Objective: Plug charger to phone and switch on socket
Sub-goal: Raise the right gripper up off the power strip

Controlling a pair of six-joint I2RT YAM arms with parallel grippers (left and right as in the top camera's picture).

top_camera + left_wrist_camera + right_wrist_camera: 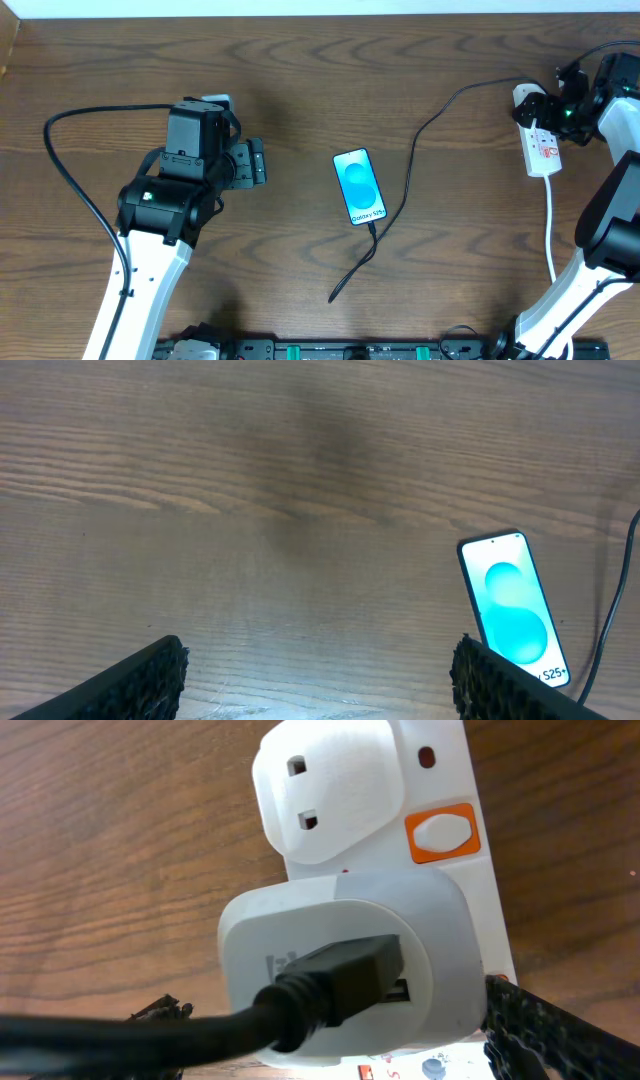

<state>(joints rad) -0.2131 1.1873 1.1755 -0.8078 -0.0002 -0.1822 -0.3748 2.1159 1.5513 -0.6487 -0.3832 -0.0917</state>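
Right gripper (350, 1020) is held wide open over socket (470, 890); left gripper (320, 680) is held wide open, phone (512, 610) is seen apart, to its right.

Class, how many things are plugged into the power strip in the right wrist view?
2. A white plug sits at the top of the socket; below it, the pale adapter holding the charger. More may be hidden off-frame.

The table (300, 80) is brown wood with plain grain and a dull, matt finish. The phone (358, 186) has a glossy glass screen. The socket (470, 890) is smooth white plastic with a slight shine. The charger (150, 1035) cable looks like matt black rubber. The left gripper (320, 685) has black pads (140, 680), rough and knobbly.
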